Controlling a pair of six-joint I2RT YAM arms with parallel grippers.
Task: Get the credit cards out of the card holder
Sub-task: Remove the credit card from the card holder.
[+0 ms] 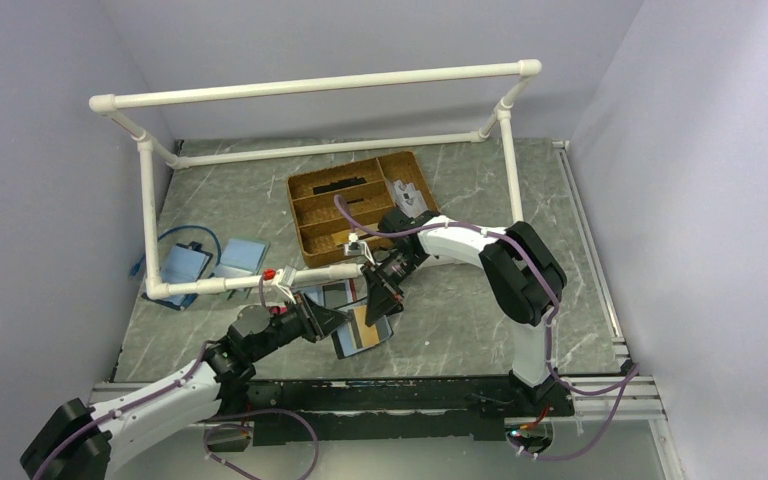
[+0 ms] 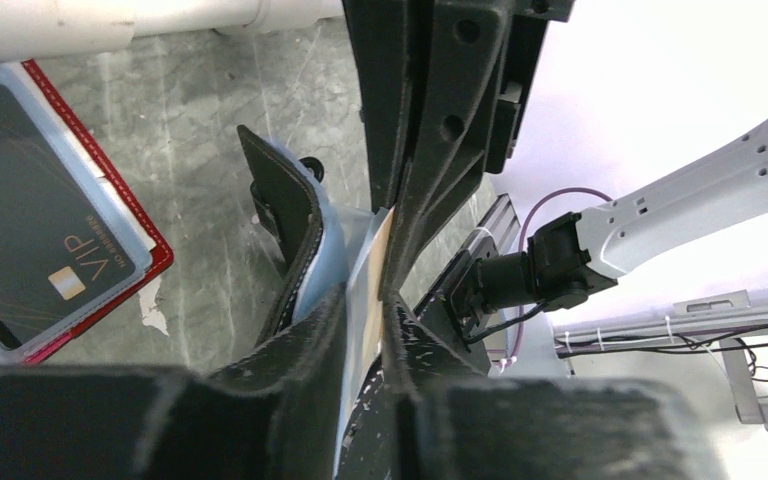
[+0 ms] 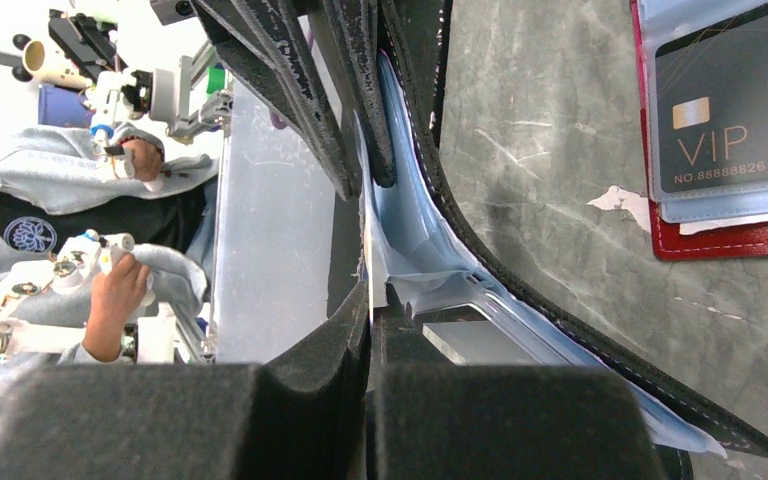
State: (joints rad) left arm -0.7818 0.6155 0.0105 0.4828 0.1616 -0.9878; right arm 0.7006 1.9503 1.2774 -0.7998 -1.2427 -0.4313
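Observation:
The card holder (image 1: 364, 337), black-edged with a tan inside, lies open near the front middle of the table, partly lifted between both grippers. My left gripper (image 2: 365, 315) is shut on a thin pale-blue and tan leaf of the card holder (image 2: 282, 235). From the other side my right gripper (image 3: 369, 318) is shut on the edge of the same leaf. In the top view the left gripper (image 1: 338, 322) and right gripper (image 1: 378, 305) meet over the holder.
A red-edged holder (image 2: 110, 210) with a dark VIP card (image 3: 730, 110) lies flat beside it. A white pipe frame (image 1: 260, 282) crosses just behind the grippers. A bamboo tray (image 1: 305, 188) stands at the back. Blue sleeves (image 1: 242, 256) lie at the left.

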